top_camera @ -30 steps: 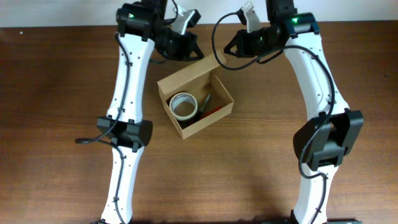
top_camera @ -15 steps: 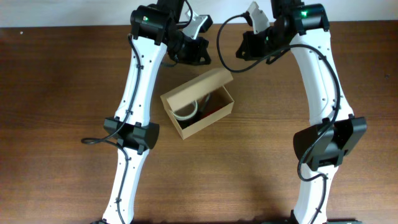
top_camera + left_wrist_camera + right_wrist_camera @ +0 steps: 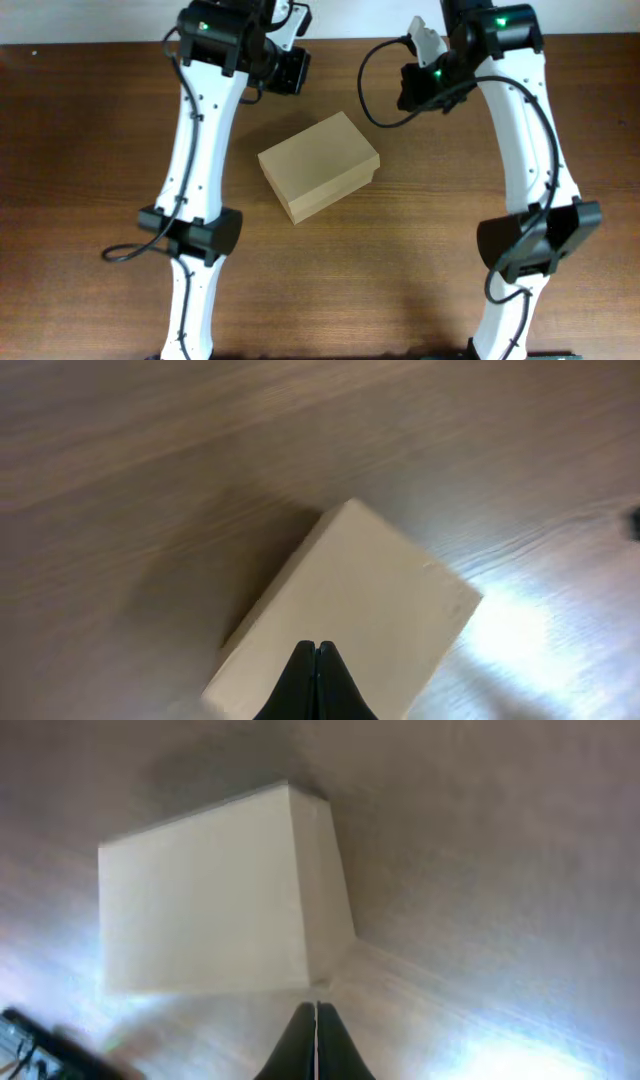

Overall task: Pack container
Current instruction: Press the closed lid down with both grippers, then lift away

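Observation:
The container (image 3: 320,165) is a small tan cardboard box in the middle of the wooden table, its flap lid down flat so nothing inside shows. It also shows in the left wrist view (image 3: 350,615) and in the right wrist view (image 3: 205,890). My left gripper (image 3: 316,648) is shut and empty, held above the box's back left. My right gripper (image 3: 316,1008) is shut and empty, held above the table at the box's back right. Both are clear of the box.
The dark wooden table (image 3: 90,150) runs to a pale wall edge at the back. A black cable (image 3: 375,70) loops from the right arm near the box's far side. Both arm bases stand at the front edge.
The box's lid, open a second ago with a tape roll and pen showing inside, has swung down shut. Both grippers have lifted up and back from the box.

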Controlling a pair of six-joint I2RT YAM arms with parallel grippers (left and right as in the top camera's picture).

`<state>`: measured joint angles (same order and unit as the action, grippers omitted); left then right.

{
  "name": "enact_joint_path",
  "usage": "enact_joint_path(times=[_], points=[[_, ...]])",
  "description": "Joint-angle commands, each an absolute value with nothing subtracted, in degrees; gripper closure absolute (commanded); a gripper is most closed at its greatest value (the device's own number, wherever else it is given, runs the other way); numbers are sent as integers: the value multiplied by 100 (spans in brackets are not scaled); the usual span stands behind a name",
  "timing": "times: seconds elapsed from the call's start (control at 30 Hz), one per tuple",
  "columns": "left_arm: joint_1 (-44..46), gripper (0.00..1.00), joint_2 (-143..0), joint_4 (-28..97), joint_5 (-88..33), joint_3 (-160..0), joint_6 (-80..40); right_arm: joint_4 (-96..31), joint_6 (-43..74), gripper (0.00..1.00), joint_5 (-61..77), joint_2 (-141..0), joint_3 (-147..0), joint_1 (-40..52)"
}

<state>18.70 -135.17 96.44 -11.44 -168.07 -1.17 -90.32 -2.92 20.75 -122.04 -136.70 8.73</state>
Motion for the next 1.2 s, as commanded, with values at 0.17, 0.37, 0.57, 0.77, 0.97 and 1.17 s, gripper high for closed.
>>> enact_joint_path(times=[0.17, 0.37, 0.57, 0.77, 0.97, 1.17], points=[[1865, 98, -12593, 9668, -464, -14610, -169, -9463, -259, 96, 1684, -11959, -13791, 1214], [1865, 99, -12328, 9657, -471, -13463, -169, -9159, -233, 96, 1559, -11961, -13583, 1586], [1876, 98, -12328, 9470, -711, -12995, -123, -8687, -99, 96, 1564, -11963, -12792, 1645], [1876, 98, -12328, 9251, -790, -12783, -126, -8158, 12, 96, 1603, -11963, -11880, 1651], [1876, 98, -12328, 8991, -816, -12370, -126, -7802, 51, 96, 1625, -11963, -11319, 1656], [1887, 98, -12328, 8689, -880, -11845, -128, -7618, 93, 96, 1625, -11963, -11063, 1656]])
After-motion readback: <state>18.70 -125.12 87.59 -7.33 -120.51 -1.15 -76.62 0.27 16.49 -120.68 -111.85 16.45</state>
